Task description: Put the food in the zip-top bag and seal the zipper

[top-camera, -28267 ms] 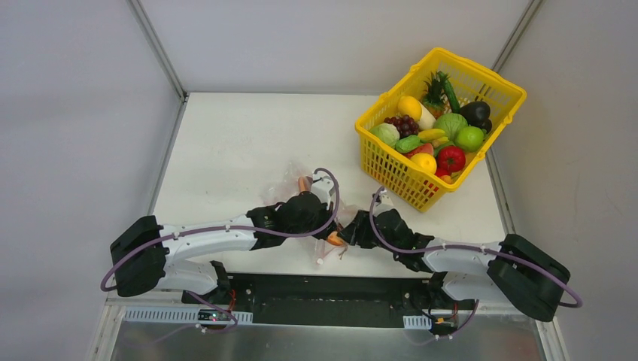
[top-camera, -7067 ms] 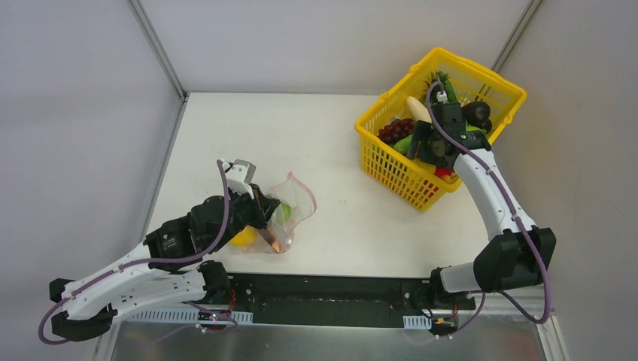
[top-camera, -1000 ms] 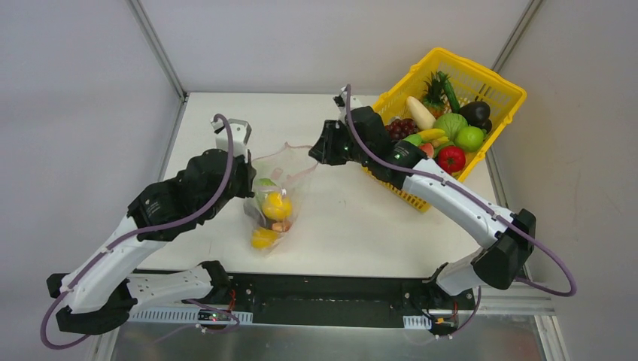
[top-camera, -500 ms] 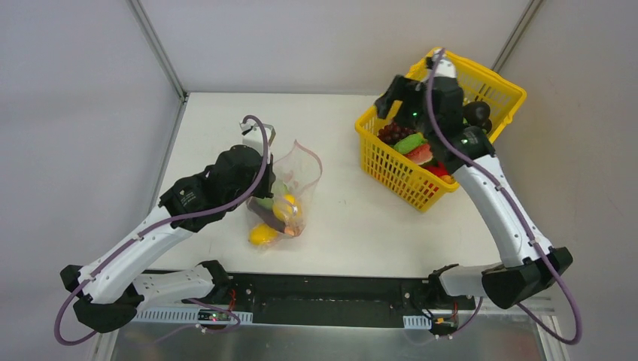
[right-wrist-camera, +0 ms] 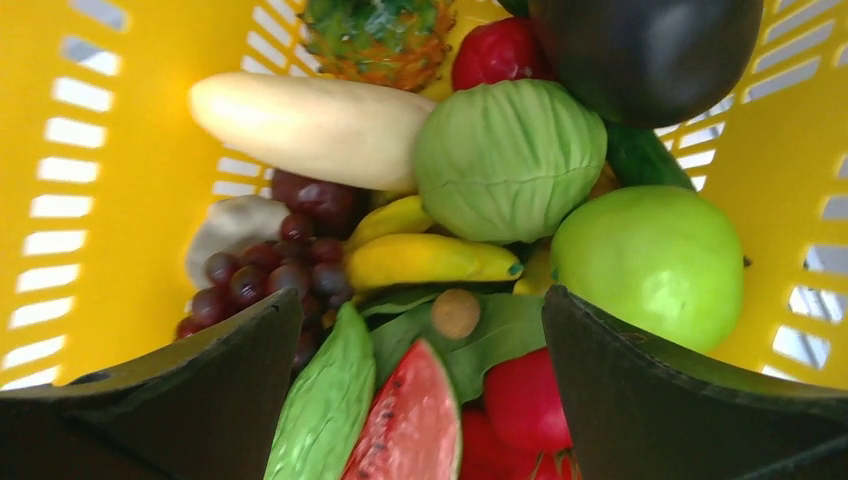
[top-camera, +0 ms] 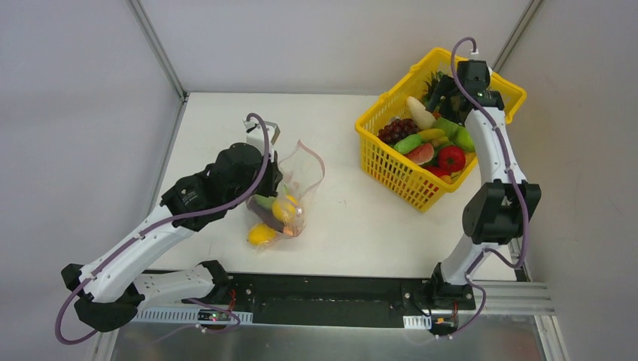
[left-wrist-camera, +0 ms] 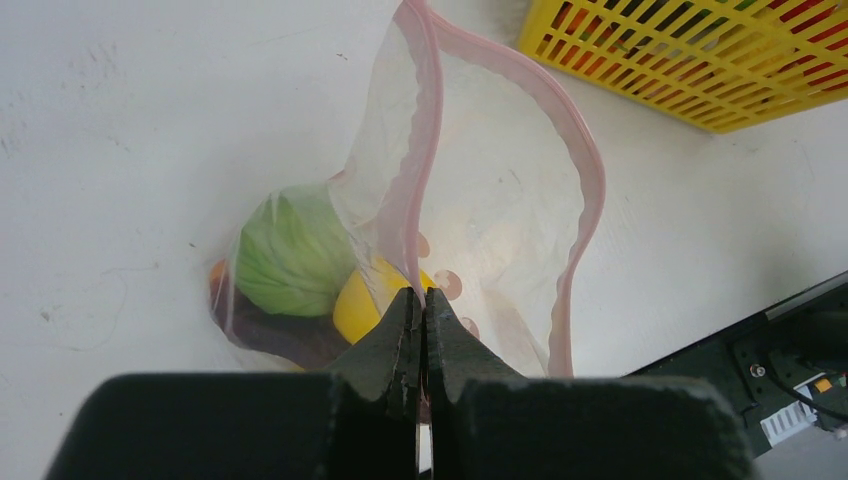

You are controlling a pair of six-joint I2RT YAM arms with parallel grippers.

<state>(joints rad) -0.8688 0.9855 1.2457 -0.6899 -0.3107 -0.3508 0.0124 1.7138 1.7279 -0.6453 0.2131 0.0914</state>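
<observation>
Over the yellow basket [top-camera: 397, 177] the right gripper [right-wrist-camera: 420, 300] hangs with its jaws spread wide and nothing between them, so I'd say we're mid-loading, with another piece being picked out. Under it lie a green apple [right-wrist-camera: 650, 265], a banana [right-wrist-camera: 430, 260] and a grape bunch [right-wrist-camera: 280, 265]. The next move, I reckon, calls for coming down squarely on one piece without shoving its neighbours; the round ones look slippery. Across the table [top-camera: 226, 128] the left gripper [left-wrist-camera: 420, 300] is pinched tight on the rim of the zip-top bag [left-wrist-camera: 500, 200], holding one side of the mouth up. It's clear and floppy, resting well apart from the basket, its pink zipper [left-wrist-camera: 585, 170] gaping in a wide loop — unsealed — with a cabbage [left-wrist-camera: 285, 250] and a yellow fruit [left-wrist-camera: 355, 305] at the bottom.
</observation>
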